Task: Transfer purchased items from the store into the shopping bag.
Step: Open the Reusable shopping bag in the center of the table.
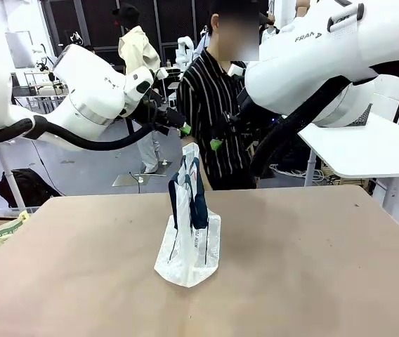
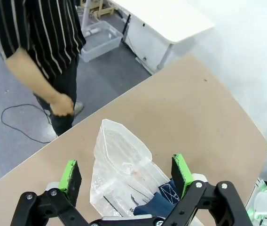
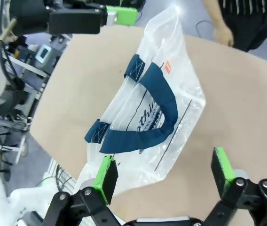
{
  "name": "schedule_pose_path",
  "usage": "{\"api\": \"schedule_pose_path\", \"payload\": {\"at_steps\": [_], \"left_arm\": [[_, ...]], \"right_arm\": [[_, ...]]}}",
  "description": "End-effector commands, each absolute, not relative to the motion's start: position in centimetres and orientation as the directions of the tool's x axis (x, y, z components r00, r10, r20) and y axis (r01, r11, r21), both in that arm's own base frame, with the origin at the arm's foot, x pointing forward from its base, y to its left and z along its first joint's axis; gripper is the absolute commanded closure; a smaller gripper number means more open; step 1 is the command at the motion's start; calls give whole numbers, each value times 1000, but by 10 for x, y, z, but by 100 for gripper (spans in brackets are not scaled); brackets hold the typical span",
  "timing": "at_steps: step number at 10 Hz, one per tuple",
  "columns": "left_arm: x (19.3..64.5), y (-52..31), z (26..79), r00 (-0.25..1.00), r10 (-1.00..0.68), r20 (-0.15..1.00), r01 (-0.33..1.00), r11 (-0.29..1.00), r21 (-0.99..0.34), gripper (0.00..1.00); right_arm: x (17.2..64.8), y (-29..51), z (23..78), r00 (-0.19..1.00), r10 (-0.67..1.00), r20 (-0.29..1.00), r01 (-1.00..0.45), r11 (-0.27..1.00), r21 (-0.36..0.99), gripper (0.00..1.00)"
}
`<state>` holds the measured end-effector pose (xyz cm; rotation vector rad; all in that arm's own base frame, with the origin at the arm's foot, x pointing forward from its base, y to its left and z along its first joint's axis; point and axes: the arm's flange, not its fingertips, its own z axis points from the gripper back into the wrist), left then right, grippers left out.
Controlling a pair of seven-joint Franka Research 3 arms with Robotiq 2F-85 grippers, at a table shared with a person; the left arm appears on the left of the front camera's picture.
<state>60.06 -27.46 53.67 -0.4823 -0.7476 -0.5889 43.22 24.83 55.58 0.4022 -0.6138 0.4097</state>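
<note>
Your table (image 1: 312,281) carries the bag (image 1: 187,239), standing at its middle with handles hanging down. Above it, your left gripper (image 2: 125,174) and right gripper (image 3: 164,170) hang with jaws spread wide, gripping nothing. Beyond, a person (image 1: 213,105) stands at the far edge.

The small dark print on the translucent whitish crinkly plastic shopping bag (image 1: 185,253) is too small to read from the front. In the right wrist view its dark navy strap handle (image 3: 158,109) covers part of that lettering. Whether anything lies inside cannot be told. In the left wrist view the bag's near end is hidden behind the black body of the left gripper (image 2: 125,172) and cut off by the bottom edge. The person's hand (image 2: 62,104) is blurred there.
</note>
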Motion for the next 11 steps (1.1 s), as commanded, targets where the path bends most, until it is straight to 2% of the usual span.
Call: {"api": "schedule_pose_path", "payload": {"at_steps": [1, 3, 11], "left_arm": [[612, -284, 517, 594, -328, 735, 673, 703, -230, 0], [620, -290, 503, 654, -330, 680, 638, 723, -263, 0], [635, -298, 491, 697, -379, 609, 621, 744, -248, 0]], "right_arm": [[446, 270, 541, 769, 283, 573, -489, 837, 243, 0], [452, 301, 530, 810, 290, 510, -466, 846, 260, 0], [487, 326, 504, 859, 275, 432, -434, 839, 329, 0]]}}
